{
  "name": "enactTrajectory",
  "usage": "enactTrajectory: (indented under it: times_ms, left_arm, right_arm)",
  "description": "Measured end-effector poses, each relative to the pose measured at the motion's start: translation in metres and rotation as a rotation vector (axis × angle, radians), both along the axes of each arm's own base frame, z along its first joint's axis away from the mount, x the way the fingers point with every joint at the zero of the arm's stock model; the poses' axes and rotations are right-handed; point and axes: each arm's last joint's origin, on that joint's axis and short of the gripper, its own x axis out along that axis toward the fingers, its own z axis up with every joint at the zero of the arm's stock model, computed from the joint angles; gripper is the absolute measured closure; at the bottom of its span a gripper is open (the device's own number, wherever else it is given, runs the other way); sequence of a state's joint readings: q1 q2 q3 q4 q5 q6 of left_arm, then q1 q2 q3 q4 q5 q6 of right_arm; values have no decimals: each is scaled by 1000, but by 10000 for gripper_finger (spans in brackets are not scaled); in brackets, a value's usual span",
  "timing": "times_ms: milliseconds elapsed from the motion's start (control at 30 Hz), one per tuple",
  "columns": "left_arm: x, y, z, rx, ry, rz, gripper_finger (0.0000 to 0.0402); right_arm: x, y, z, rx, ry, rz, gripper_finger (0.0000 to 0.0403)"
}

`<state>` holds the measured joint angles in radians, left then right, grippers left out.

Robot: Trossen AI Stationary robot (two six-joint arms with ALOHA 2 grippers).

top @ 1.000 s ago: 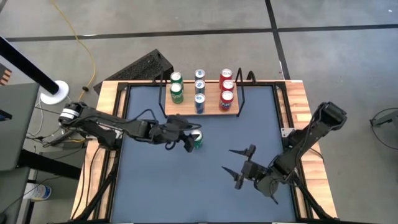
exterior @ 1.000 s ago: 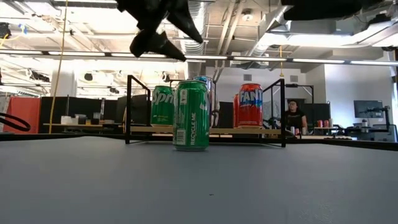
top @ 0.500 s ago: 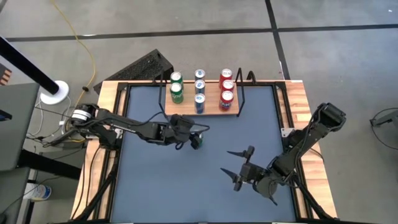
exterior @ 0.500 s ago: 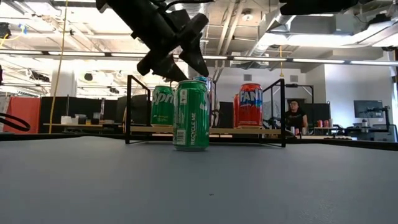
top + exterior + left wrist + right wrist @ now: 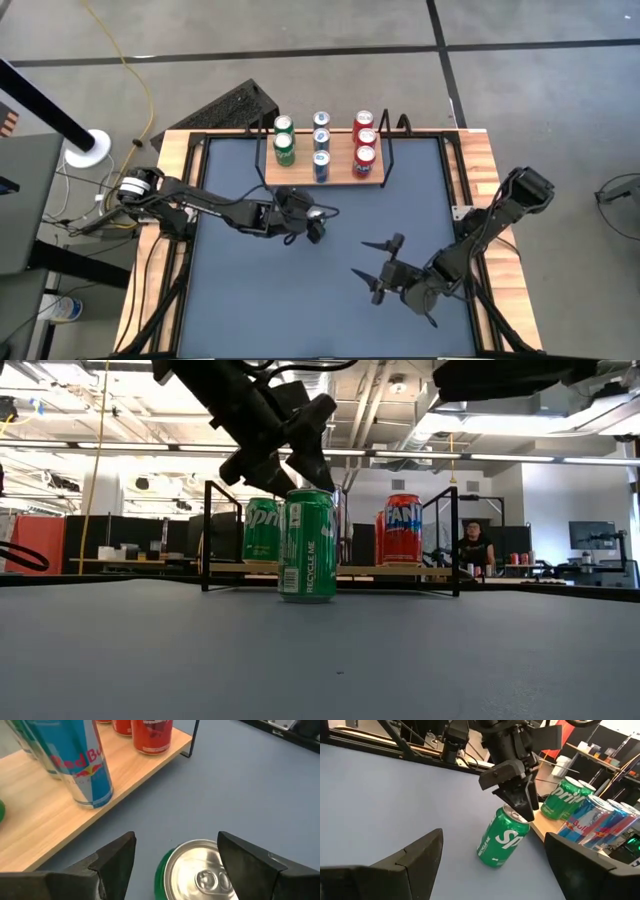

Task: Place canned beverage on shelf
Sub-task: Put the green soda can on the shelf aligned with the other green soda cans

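- Dark grey table top (image 5: 300, 300) carries the shelf (image 5: 340, 177) along its far edge; behind it, the low view shows an open workshop with a person seated well back.
- Shelf stock: two green cans (image 5: 284, 139) in one row, three slim blue cans (image 5: 321, 142) in the middle, three red cans (image 5: 364, 137) in the third row. The green row appears one can short at the front.
- Task item: a loose green can (image 5: 307, 544) stands upright on the table, near the shelf's front edge but clear of it.
- Change over the last second: the left gripper (image 5: 283, 458) has moved from above and to one side of the can to directly over its top, and lower. High view confirms the left arm has reached further toward the can. Can itself has not shifted.
- Meaning: approach is nearly complete; grasp not yet made. Judged early in the task, with lift and placement outstanding.
- Left gripper state: jaws spread, straddling the can's rim as seen in the left wrist view (image 5: 200, 872); fingertips sit just above the lid, and contact is not evident. Nothing held.
- Right gripper (image 5: 385, 268): waiting over the near right of the table, fingers wide apart, empty.
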<state>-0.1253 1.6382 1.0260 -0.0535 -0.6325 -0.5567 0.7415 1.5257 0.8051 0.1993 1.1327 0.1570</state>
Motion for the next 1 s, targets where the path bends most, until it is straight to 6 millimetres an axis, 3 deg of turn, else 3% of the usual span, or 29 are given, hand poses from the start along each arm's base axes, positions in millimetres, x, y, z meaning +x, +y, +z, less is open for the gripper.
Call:
enactTrajectory:
  times_ms: [567,1000]
  left_arm:
    - [-1,-21,1,50,33,-120,132]
    - [-5,-17,-5,109,144,-160,132]
  right_arm:
    - [2,-2,1,20,-6,-1,58]
    - [2,-2,1,23,-4,4,58]
